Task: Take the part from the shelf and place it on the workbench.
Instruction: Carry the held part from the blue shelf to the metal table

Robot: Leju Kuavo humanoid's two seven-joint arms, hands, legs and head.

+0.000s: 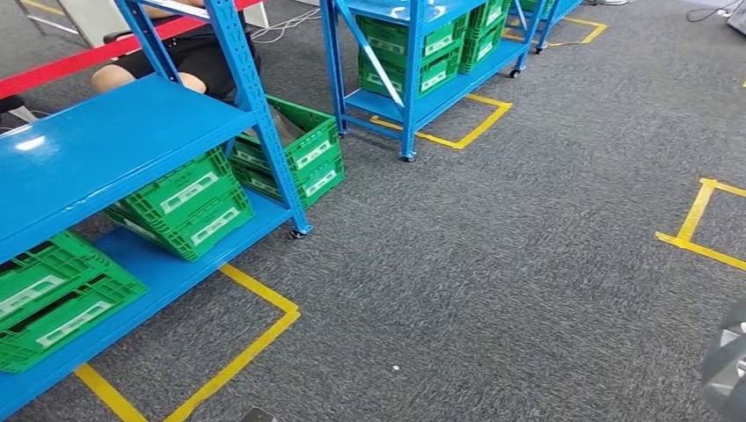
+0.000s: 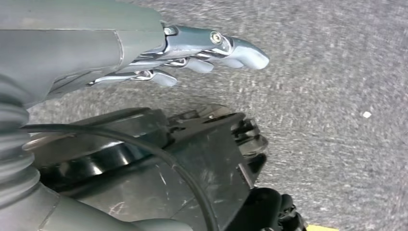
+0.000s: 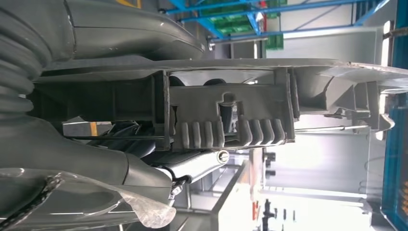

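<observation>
Grey part [image 3: 231, 115]: ribbed plastic piece, held in the right hand [image 3: 144, 159] — thumb on one side, fingers [image 3: 197, 163] on the other.
Right hand, head view: a grey edge [image 1: 727, 360] shows at the lower right.
Left hand [image 2: 192, 53]: fingers straight, slightly apart, holding nothing — above grey carpet.
Shelf [image 1: 97, 145]: blue, at left, green crates [image 1: 185, 207] on its lower level.
Floor [image 1: 493, 264]: grey carpet, yellow tape [image 1: 255, 338] outlines.
Person [image 1: 189, 57]: seated behind the shelf.

White crate labels [image 1: 189, 191], no readable text
</observation>
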